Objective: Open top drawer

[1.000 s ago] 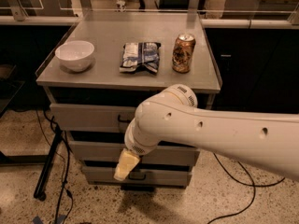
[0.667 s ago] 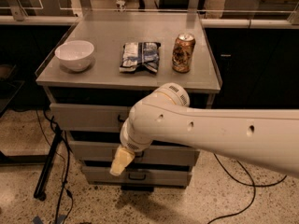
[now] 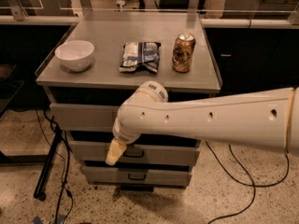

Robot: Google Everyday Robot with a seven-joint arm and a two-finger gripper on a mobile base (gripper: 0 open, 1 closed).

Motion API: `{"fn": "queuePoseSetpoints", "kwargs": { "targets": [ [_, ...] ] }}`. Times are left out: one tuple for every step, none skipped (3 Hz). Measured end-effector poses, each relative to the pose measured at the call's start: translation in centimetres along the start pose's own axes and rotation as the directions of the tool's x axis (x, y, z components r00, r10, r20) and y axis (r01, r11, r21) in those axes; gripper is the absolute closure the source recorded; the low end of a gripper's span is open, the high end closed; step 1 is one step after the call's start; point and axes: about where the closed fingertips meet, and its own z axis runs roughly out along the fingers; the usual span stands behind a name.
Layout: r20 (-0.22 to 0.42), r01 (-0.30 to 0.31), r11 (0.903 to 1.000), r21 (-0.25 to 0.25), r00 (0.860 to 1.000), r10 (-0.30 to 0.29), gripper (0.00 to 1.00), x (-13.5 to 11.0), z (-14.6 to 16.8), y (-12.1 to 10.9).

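Observation:
The top drawer (image 3: 81,116) is the uppermost grey front of a metal cabinet, just under the tabletop. It looks shut, flush with the cabinet. My white arm (image 3: 210,120) crosses in front of it from the right and hides its centre, so its black handle is out of sight. My gripper (image 3: 114,152), with a cream-coloured tip, hangs down from the wrist in front of the middle drawer (image 3: 173,154), left of that drawer's black handle (image 3: 134,153) and below the top drawer.
On the cabinet top (image 3: 107,80) stand a white bowl (image 3: 74,54), a snack bag (image 3: 139,56) and a soda can (image 3: 183,52). The bottom drawer (image 3: 140,175) is below. A black stand leg (image 3: 49,164) and cables lie on the floor to the left.
My arm and gripper have moved left and a little downward, in front of the middle drawer. The drawers have not moved.

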Motion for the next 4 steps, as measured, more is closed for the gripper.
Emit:
{"fn": "queuePoseSetpoints", "kwargs": {
  "targets": [
    [-0.004,0.007,0.9997,-0.023,1.000,-0.007,0.00,-0.1,1.0,0.2],
    [-0.007,0.020,0.9983,-0.055,1.000,-0.020,0.00,-0.4,2.2,0.8],
    [-0.007,0.021,0.9983,-0.054,1.000,-0.022,0.00,-0.4,2.2,0.8],
    [-0.040,0.012,0.9935,-0.113,0.999,-0.017,0.00,0.9,4.4,2.3]
  ]
}}
